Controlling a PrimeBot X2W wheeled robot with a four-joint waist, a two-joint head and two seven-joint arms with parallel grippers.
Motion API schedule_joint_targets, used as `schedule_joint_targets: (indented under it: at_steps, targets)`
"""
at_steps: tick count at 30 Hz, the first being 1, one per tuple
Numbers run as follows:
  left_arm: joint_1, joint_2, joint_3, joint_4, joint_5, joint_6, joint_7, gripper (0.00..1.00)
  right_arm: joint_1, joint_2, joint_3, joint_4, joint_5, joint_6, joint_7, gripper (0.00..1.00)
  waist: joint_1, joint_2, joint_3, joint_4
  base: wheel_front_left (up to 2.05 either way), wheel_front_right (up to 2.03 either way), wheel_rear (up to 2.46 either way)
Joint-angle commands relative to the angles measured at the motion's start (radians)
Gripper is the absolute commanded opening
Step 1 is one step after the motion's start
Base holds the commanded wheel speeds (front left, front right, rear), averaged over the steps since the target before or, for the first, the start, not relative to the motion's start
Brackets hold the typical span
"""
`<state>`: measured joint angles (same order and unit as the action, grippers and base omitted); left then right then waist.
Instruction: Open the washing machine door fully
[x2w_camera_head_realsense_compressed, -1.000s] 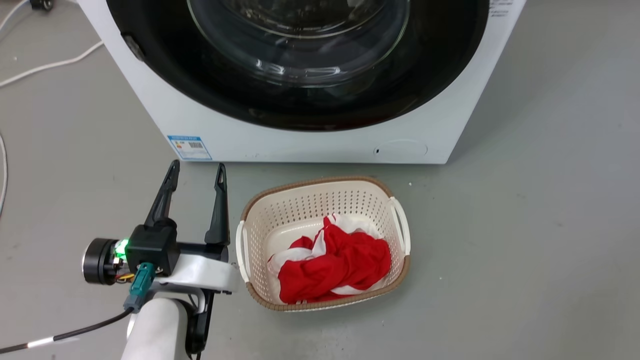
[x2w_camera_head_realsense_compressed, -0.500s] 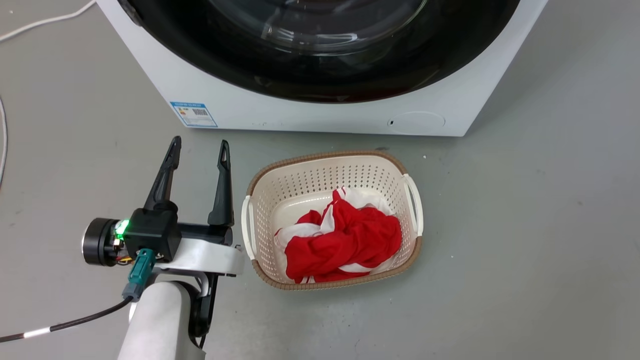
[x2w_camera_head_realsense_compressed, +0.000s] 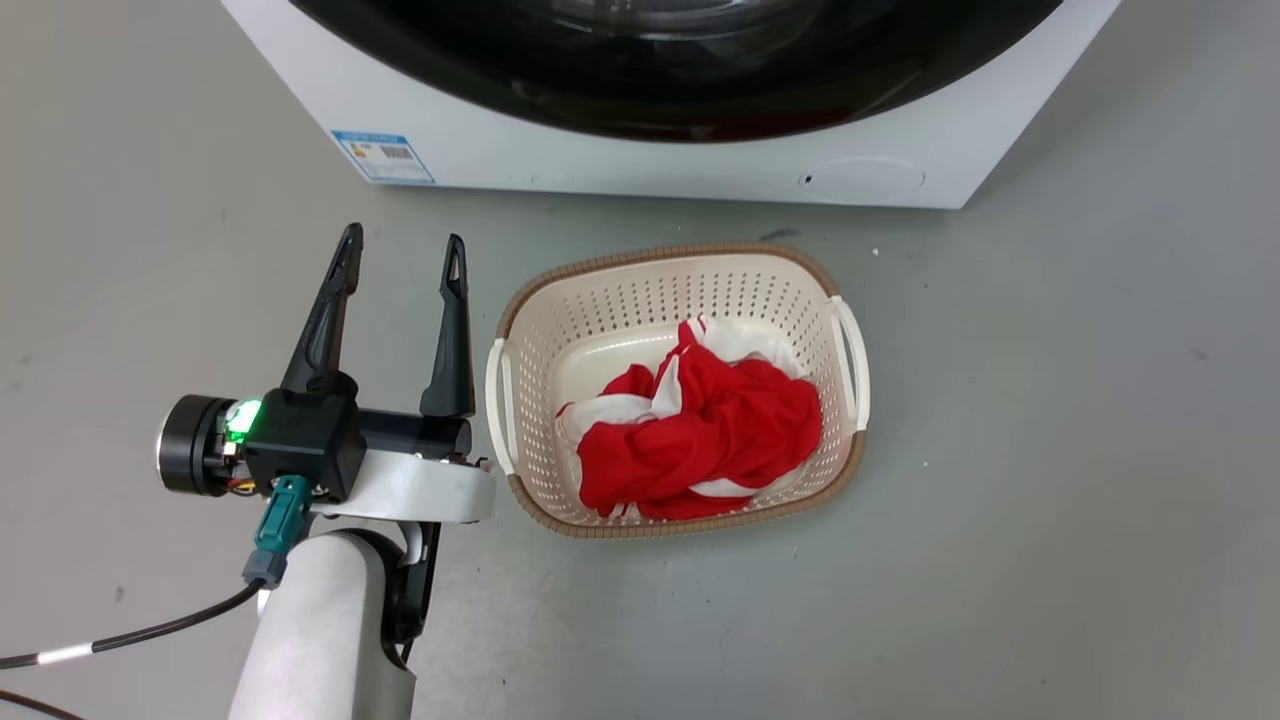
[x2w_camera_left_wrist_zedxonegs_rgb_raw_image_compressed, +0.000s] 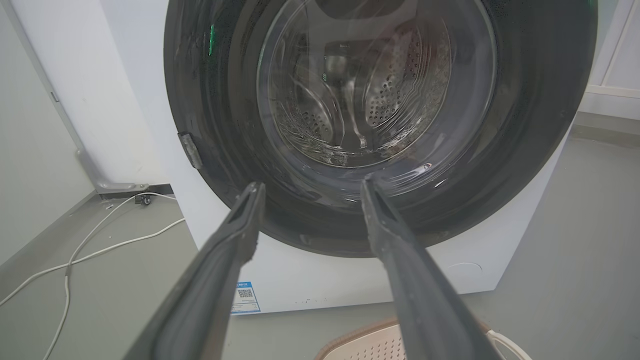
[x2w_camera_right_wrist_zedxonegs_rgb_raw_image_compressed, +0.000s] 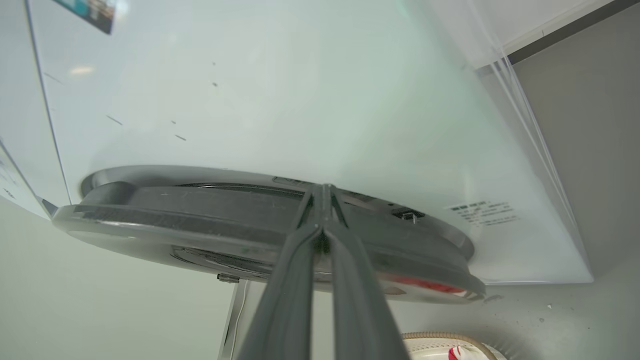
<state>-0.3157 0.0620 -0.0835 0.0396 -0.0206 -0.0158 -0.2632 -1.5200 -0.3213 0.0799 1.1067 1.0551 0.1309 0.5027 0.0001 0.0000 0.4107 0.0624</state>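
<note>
My camera positions
Head looks steeply down; left wrist faces the washing machine door (x2w_camera_left_wrist_zedxonegs_rgb_raw_image_compressed: 380, 100) head-on, right wrist edge-on, close. All share the basket (x2w_camera_head_realsense_compressed: 680, 295).

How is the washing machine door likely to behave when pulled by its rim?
The washing machine door looks rigid, so it should probably swing as one piece. Its glossy black rim may slip from the right gripper's fingers. The bulging glass centre suggests it is fairly heavy.

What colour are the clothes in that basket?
Red with white parts; the clothes lie in the cream basket, clearest in the head view.
</note>
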Motion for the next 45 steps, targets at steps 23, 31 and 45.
schedule_joint_targets:
  at_steps: [23,31,45]
  targets:
    - [-0.057,-0.006,-0.025,-0.014,-0.008,0.011,-0.002,1.00,-0.051,0.035,0.031,-0.014,-0.003,0.000,0.127,0.00,-0.0001,0.0000,0.098,0.018,0.00,0.00,0.00]
    - [-0.056,-0.008,-0.026,0.002,-0.015,0.012,-0.002,1.00,-0.009,0.044,0.038,-0.059,0.033,0.000,0.231,0.00,-0.0001,0.0000,0.078,0.007,0.00,0.00,0.00]
    - [-0.007,-0.009,-0.022,0.039,-0.015,0.003,-0.002,1.00,0.126,0.062,0.028,-0.137,0.112,0.000,0.400,0.00,-0.0001,0.0000,-0.027,-0.012,0.00,0.00,0.00]
